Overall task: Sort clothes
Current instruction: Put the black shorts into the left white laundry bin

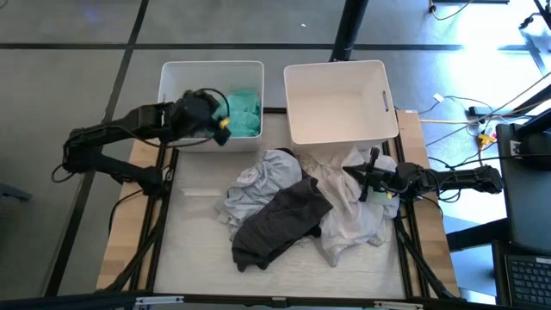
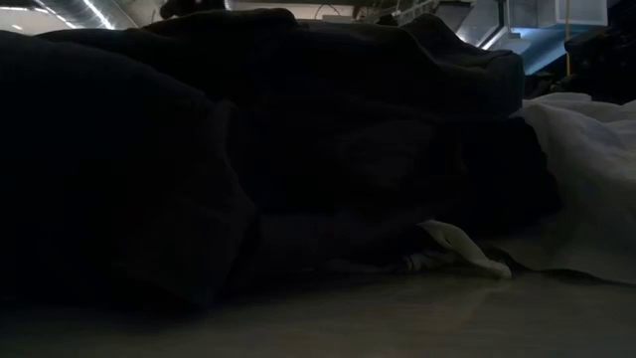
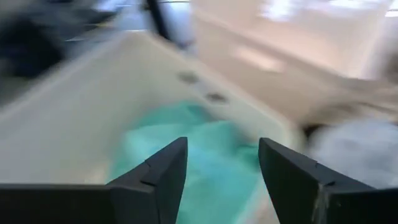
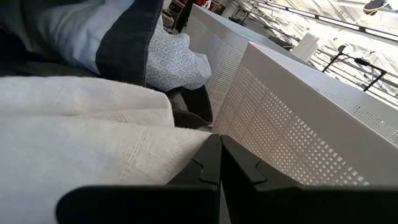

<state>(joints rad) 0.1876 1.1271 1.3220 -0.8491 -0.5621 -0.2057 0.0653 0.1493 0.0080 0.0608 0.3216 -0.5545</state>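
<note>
Dark cloth (image 2: 248, 149) fills nearly all of my low view, a heap pressed right up to the lens, with a white garment (image 2: 586, 179) spilling down beside it onto the pale worktop (image 2: 397, 318).

From above I see my left hand (image 1: 222, 120) over the left bin (image 1: 172, 77), its fingers spread apart and holding nothing. A teal garment (image 1: 245, 110) lies inside that bin, just under and beside the hand. In the left wrist view the two dark fingers (image 3: 165, 171) stand well apart with the teal garment (image 3: 211, 155) below the gap between them, resting on the bin's floor; that view is blurred.

My right hand (image 1: 368, 182) sits low at the right side of the pile, fingers pressed together, resting against the white garment (image 1: 353, 215). I cannot tell whether any cloth is pinched between them. The right wrist view shows what the overhead does not: the closed fingers (image 4: 214, 168) lie on white woven cloth (image 4: 81, 149), next to the perforated wall of the right bin (image 4: 298, 124), with a patterned white piece (image 4: 177, 62) beyond.

On the worktop (image 1: 198, 250) a dark grey garment (image 1: 280, 224) lies over a light grey one (image 1: 258, 181). The right bin (image 1: 340, 103) holds nothing. Grey floor (image 1: 69, 77) surrounds the rig.
</note>
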